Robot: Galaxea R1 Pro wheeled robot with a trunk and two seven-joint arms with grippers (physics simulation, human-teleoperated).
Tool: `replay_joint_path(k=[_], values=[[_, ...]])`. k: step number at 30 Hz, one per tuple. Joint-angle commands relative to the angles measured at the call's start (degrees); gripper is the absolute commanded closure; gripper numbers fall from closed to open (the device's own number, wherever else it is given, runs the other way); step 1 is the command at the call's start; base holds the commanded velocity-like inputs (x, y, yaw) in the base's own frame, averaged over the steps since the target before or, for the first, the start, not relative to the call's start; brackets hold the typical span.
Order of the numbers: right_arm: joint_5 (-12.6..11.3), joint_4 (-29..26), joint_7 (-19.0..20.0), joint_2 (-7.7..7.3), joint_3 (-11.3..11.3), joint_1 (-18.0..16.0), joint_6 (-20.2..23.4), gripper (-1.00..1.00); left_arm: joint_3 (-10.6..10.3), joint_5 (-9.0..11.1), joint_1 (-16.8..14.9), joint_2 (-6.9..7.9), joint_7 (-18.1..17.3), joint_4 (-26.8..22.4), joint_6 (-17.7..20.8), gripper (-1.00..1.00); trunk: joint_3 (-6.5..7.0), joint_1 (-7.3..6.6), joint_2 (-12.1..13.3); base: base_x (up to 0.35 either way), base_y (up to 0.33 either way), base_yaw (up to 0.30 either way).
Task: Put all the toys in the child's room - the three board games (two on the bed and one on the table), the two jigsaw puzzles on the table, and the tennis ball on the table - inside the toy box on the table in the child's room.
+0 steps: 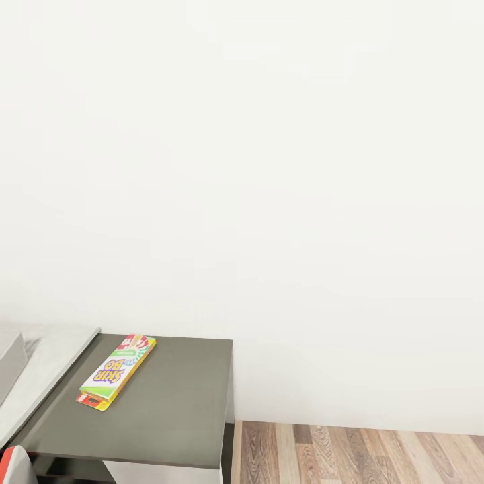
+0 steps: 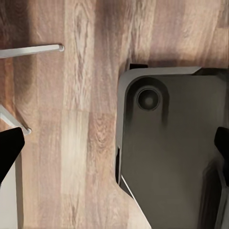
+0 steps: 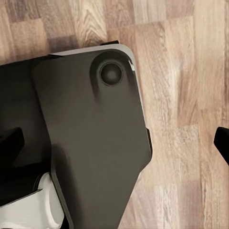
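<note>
One board game on the table.
It lies near the left edge; both grippers' fingertips spread wide over floor, holding nothing.

A thin flat rectangular board game box with a yellow, white, green and red printed cover lies flat on the long table's dark grey matte surface, toward its 10 o'clock side, its long axis running from 7 to 1 o'clock.

A light grey toy box's sloping wall shows at 9 o'clock of the game.

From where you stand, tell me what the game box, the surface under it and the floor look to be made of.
Board game: printed cardboard by the look, glossy colourful cover. Table end: smooth matte dark grey panel, perhaps laminate; the render leaves it open. Floor: wood planks or wood-look laminate, with visible grain and seams.
</note>
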Motion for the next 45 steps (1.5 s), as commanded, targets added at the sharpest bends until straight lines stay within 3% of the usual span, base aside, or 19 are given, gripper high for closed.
replay_joint_path(k=[1, 17, 19, 20, 31, 37, 45], values=[[-0.27, 0.02, -0.02, -0.02, -0.2, -0.07, -0.26, -1.0, 0.23, -0.03, -0.03, -0.02, 0.02, -0.32, -0.15, -1.0, -0.13, 0.03, -0.12, 0.0, 0.0, 0.0], [-0.18, -4.9, -0.01, -0.09, -0.16, -0.17, 0.12, -1.0, 0.32, 0.25, -0.07, 0.03, -0.12, -5.47, 0.68, -1.0, -0.13, 0.03, -0.12, 0.0, 0.0, 0.0], [-0.17, -5.55, 0.03, -0.08, -0.17, -0.17, 0.22, -1.0, 0.33, 0.29, -0.07, 0.03, -0.19, -6.12, 1.33, -1.0, -0.13, 0.03, -0.12, 0.0, 0.0, 0.0], [-0.17, -8.19, 0.04, -0.08, -0.18, -0.17, 0.28, -1.0, 0.33, 0.3, -0.08, 0.04, -0.26, -10.85, 2.67, -1.0, -0.13, 0.03, -0.12, 0.0, 0.0, 0.0], [-0.28, -11.46, 0.22, -0.11, -0.19, -0.2, 1.16, -1.0, 0.33, 0.48, -0.05, -0.05, -0.56, -16.63, 9.4, -1.0, -0.13, 0.03, -0.12, 0.0, 0.0, 0.0], [-0.75, -13.71, 0.31, -0.21, -0.22, -0.23, 4.92, -1.0, 0.33, 0.52, -0.09, -0.11, -0.6, -19.59, 13.86, -1.0, -0.13, 0.03, -0.12, 0.0, 0.0, 0.0], [-1.07, -17.97, 0.33, -0.15, -0.39, -0.23, 11.55, -1.0, 0.33, 0.58, -0.11, -0.12, -0.81, -21.77, 16.52, -1.0, -0.13, 0.03, -0.12, 0.0, 0.0, 0.0]])
